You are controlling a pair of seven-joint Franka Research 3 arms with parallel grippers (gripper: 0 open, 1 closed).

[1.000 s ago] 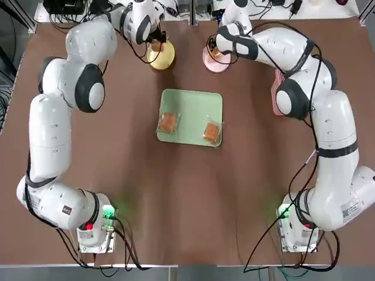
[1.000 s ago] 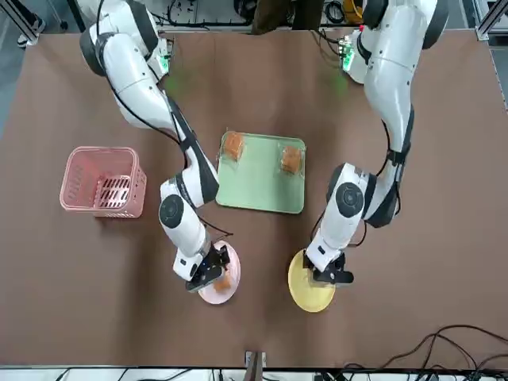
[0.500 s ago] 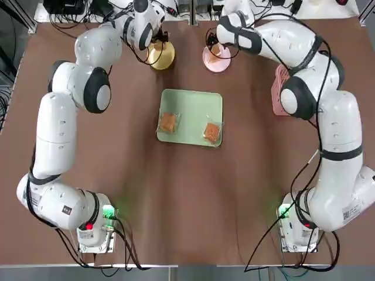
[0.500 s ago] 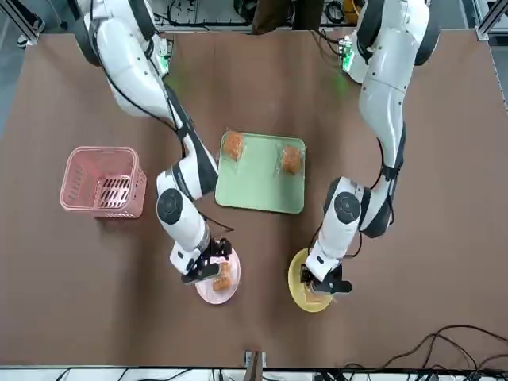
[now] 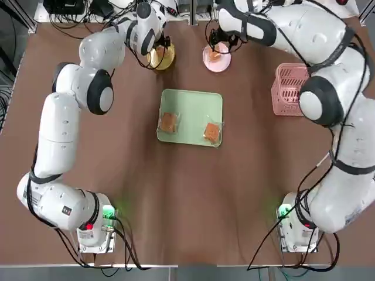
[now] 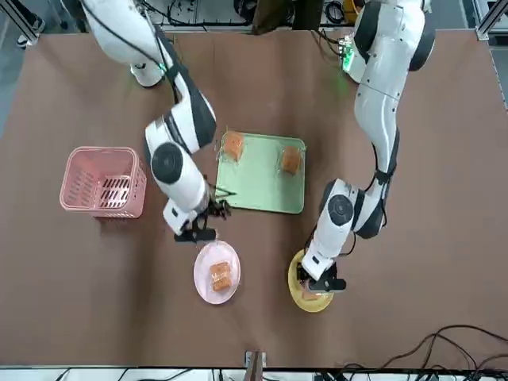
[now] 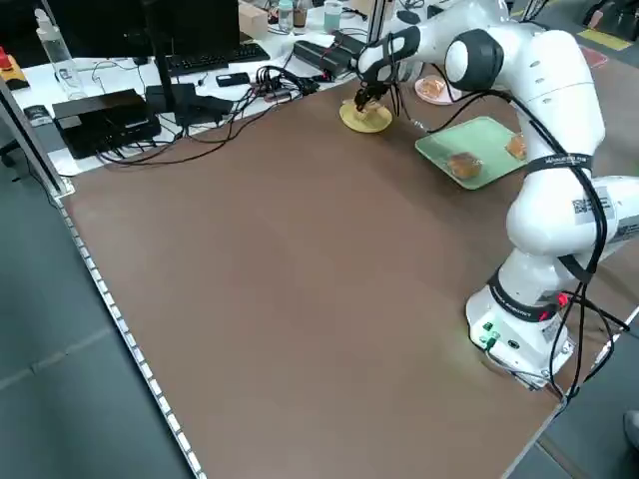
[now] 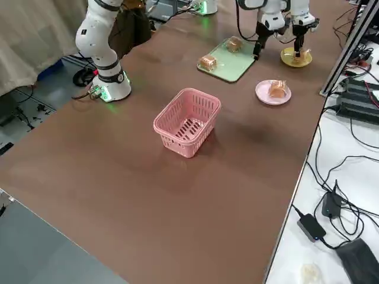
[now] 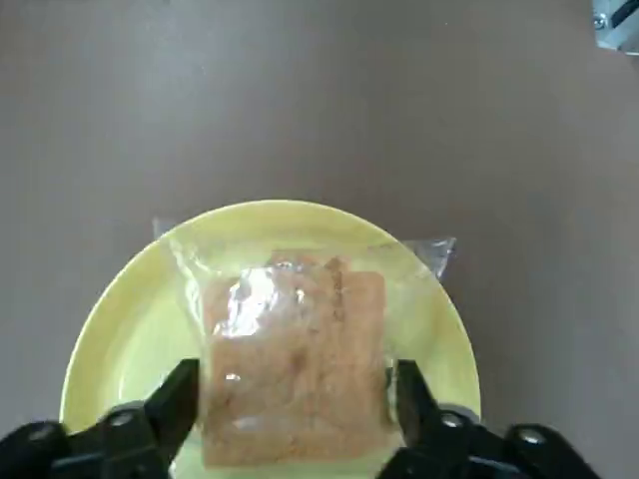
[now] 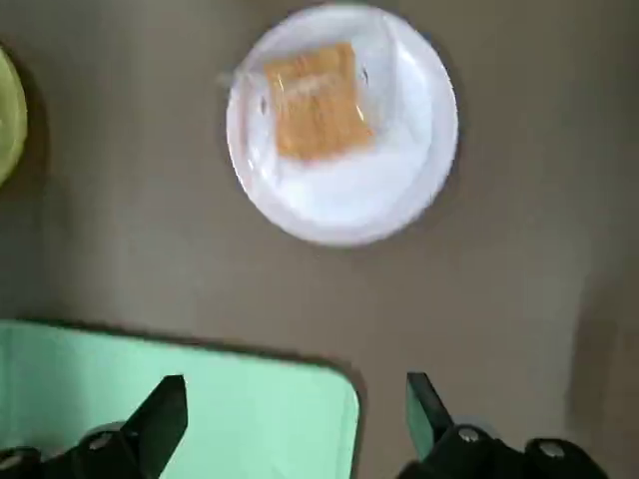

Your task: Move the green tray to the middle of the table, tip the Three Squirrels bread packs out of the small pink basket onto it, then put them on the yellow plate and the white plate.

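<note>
Bread packs: four clear packets of golden-brown bread; two on the green tray [image 5: 193, 99] mid-bench, one [image 9: 293, 364] on the yellow plate [image 9: 120, 329], one [image 10: 315, 100] on the white plate [image 10: 399, 190].
Pink basket [image 5: 288, 88]: one, upright.
Left tool [image 9: 295, 414]: wide, straddling its pack.
Right tool [image 10: 290, 414]: wide, empty.

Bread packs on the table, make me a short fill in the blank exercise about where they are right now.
1. The green tray holds ____ bread packs.
2. The pack below the open left claw lies on the ____ plate.
3. The small pink basket holds ____ packs.
4. The open right claw hangs apart from the ____ plate.

Missing words: two; yellow; no; white
</note>
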